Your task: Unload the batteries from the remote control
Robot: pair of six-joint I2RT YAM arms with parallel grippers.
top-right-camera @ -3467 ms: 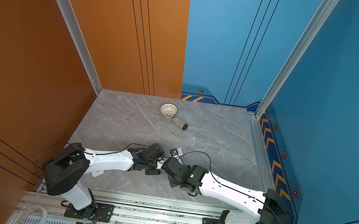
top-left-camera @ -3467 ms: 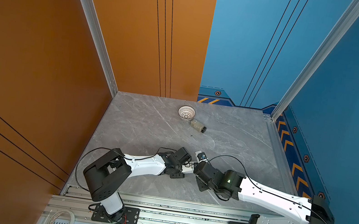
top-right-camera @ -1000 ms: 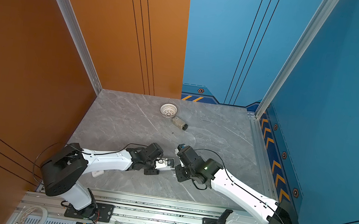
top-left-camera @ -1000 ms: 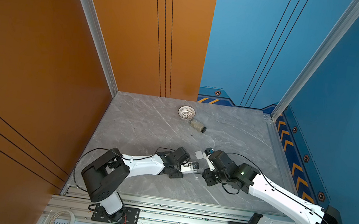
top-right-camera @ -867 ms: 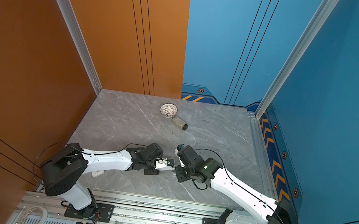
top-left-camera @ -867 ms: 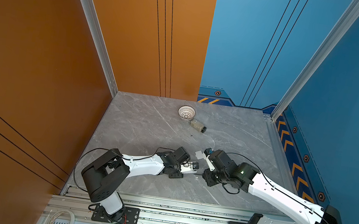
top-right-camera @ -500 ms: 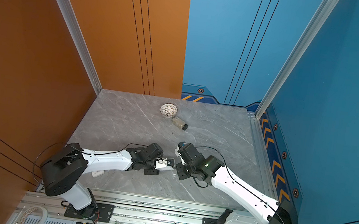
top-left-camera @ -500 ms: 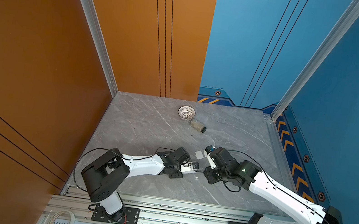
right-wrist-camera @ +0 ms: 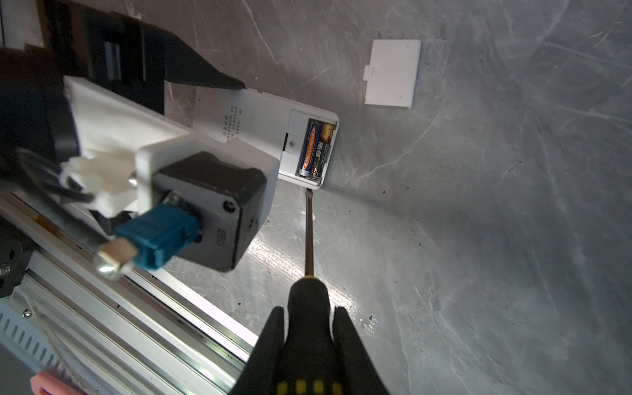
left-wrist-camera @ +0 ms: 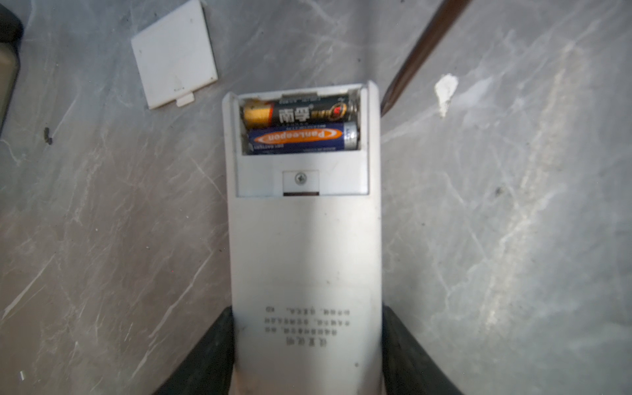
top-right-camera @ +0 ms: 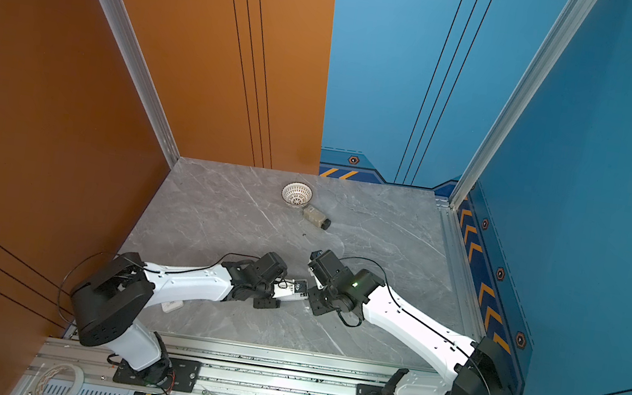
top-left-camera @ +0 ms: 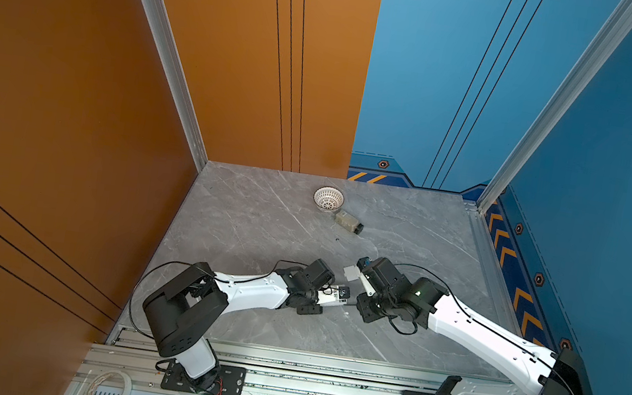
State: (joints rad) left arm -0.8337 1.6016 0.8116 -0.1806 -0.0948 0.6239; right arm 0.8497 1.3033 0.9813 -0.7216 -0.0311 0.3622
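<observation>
In the left wrist view the white remote control (left-wrist-camera: 304,256) lies back-up on the grey table, its battery bay uncovered. Two batteries sit side by side in the bay, one black-and-gold (left-wrist-camera: 301,111) and one blue-and-orange (left-wrist-camera: 301,136). My left gripper (left-wrist-camera: 306,318) is shut on the remote's sides. My right gripper (right-wrist-camera: 309,318) is shut on the black handle of a screwdriver (right-wrist-camera: 309,232). Its tip is at the remote's (right-wrist-camera: 260,126) long side, just outside the bay. In both top views the two grippers meet at the remote (top-left-camera: 334,297) (top-right-camera: 290,290).
The white battery cover (left-wrist-camera: 174,54) (right-wrist-camera: 393,73) lies loose on the table beside the remote. Farther back are a white mesh bowl (top-left-camera: 328,199) and a small beige bottle (top-left-camera: 348,222). A small white object (top-right-camera: 172,306) lies under the left arm. The metal rail (top-left-camera: 281,370) runs along the front edge.
Since the earliest frames the right arm has swung its elbow outward and turned toward the remote's end. Over the last second the left arm has barely moved, but the right arm has shifted and its gripper has turned a little, and both grips are unchanged.
</observation>
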